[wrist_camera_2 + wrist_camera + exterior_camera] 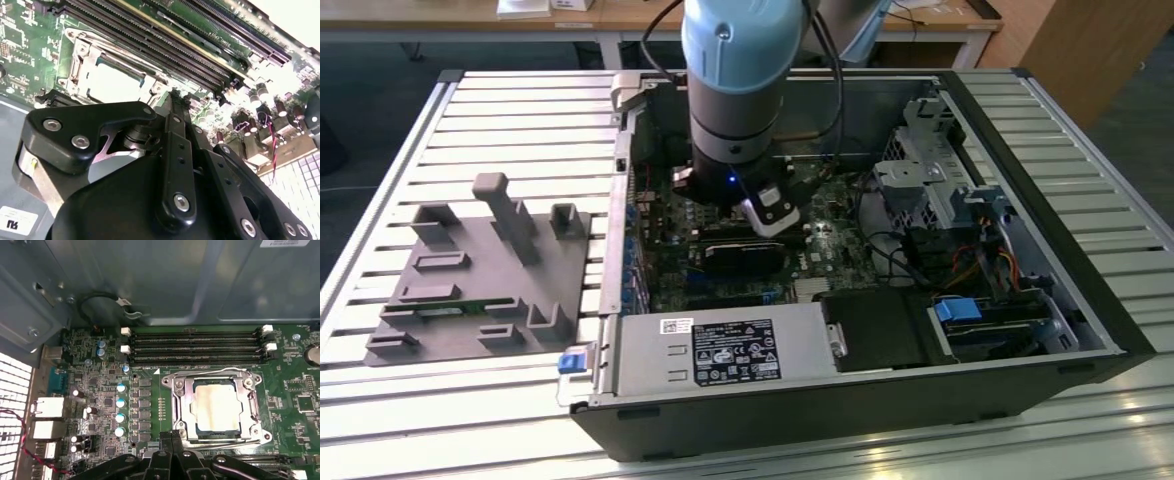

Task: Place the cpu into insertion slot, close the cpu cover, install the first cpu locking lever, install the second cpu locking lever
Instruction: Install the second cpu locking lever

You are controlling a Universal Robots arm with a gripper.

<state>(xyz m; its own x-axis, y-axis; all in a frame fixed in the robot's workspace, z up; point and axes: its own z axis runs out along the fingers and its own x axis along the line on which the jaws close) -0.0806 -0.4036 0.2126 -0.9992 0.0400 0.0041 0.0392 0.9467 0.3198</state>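
The cpu [217, 407], a pale silvery square, lies in the insertion slot [176, 426] on the green motherboard, also seen in the second wrist view as the cpu [112, 82]. The cpu cover [183, 400], a thin silver frame, lies flat around the chip with the chip showing through its window. Thin metal lever rods run along two sides of the socket. My gripper [171, 435] is shut, its black fingertips [172, 96] pressed together right at the socket's edge; nothing shows between them. In the exterior view the gripper [777, 228] hangs low inside the open computer case.
Black memory slots [195, 347] run beside the socket. A black heatsink-like block [740, 262] sits below the arm, a labelled grey power supply box [720, 350] at the case front, and drive bays with cables [961, 240] on the exterior view's right. A grey fixture [480, 270] stands on the slatted table.
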